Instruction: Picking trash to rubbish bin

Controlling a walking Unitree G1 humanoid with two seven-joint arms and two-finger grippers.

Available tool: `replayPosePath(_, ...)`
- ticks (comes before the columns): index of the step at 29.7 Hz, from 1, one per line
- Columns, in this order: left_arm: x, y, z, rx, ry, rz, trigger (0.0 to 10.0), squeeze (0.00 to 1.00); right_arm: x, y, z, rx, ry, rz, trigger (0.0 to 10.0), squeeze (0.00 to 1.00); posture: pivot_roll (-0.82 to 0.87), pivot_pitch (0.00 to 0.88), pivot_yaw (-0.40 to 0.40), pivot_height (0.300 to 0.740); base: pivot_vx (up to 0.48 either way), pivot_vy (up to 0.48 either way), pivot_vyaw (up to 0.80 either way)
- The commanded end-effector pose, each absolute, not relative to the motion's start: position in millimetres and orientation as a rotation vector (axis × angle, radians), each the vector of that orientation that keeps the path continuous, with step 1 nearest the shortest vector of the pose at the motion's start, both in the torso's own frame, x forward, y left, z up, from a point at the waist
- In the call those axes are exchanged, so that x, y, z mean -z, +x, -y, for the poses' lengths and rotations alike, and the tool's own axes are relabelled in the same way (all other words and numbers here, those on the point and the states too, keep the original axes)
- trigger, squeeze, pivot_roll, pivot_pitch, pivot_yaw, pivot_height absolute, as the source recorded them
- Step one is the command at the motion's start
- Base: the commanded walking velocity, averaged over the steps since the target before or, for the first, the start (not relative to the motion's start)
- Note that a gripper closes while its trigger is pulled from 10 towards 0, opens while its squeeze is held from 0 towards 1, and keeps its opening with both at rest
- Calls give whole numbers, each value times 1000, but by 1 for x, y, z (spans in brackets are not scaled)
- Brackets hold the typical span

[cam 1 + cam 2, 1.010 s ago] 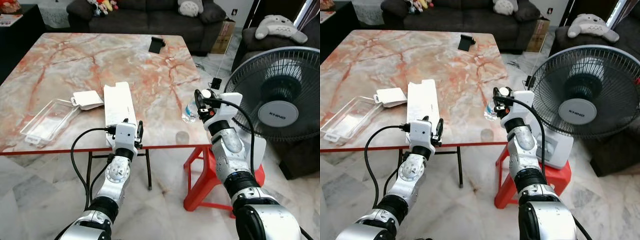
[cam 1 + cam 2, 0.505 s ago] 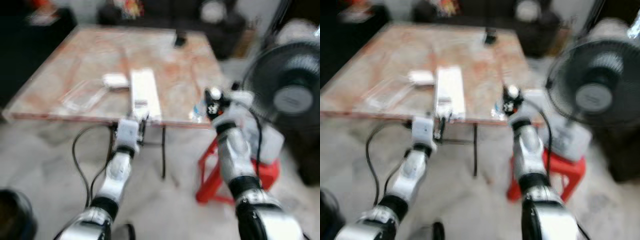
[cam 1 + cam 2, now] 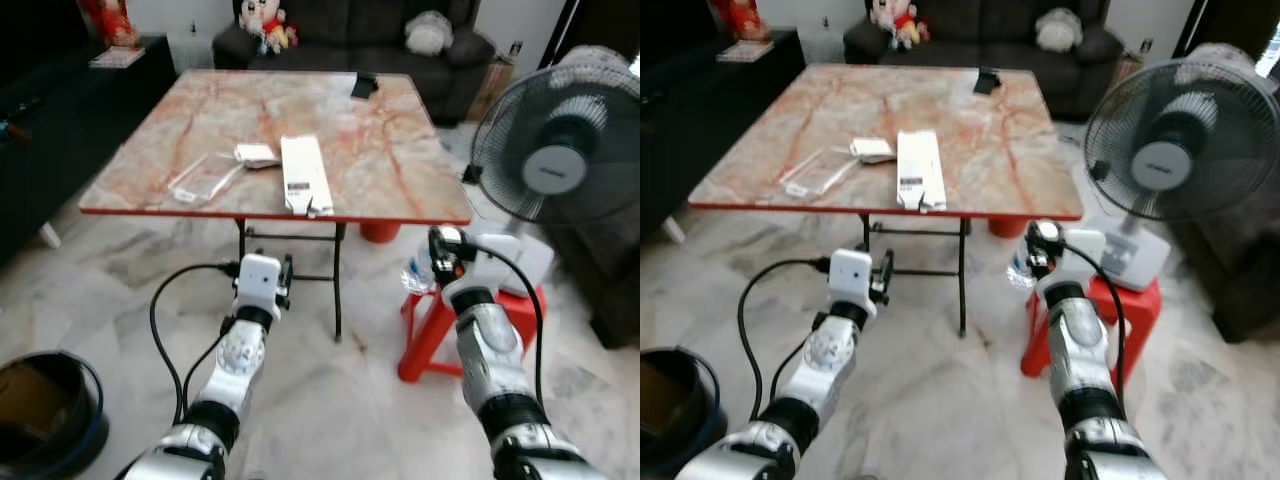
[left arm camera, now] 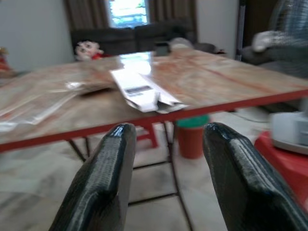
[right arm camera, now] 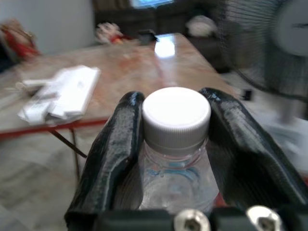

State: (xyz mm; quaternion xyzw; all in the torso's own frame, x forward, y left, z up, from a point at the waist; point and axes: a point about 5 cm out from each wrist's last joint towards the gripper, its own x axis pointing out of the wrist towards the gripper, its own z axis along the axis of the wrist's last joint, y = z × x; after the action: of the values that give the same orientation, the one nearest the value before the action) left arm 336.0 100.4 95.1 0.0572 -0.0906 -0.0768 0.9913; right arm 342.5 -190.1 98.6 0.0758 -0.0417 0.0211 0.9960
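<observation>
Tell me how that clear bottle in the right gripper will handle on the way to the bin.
The bottle looks like thin clear plastic and empty, so probably light and apt to crumple. The right gripper holds it at the neck under the white cap, which should stop slipping. Set down, it would likely tip or roll.

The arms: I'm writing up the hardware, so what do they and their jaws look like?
Both are silver jointed arms with black elbow bands, white boxy wrist housings and looping black cables. The left gripper and right gripper have long, glossy black, rounded jaws.
</observation>
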Motion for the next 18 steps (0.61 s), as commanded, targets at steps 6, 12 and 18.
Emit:
replayPosePath(6, -52, 321, -113, 163, 158, -37, 10000, 0, -43, 309, 223, 63, 81, -167, 10000, 0, -67, 24, -61, 740, 0, 0, 0)
replayPosePath(12, -14, 299, -123, 156, 153, -248, 10000, 0, 3, 268, 244, 171, 102, -394, 10000, 0, -79, 10, -60, 740, 0, 0, 0)
replayPosePath(18, 26, 266, -132, 165, 146, -495, 10000, 0, 41, 224, 250, 256, 134, -600, 10000, 0, -73, 0, -55, 740, 0, 0, 0)
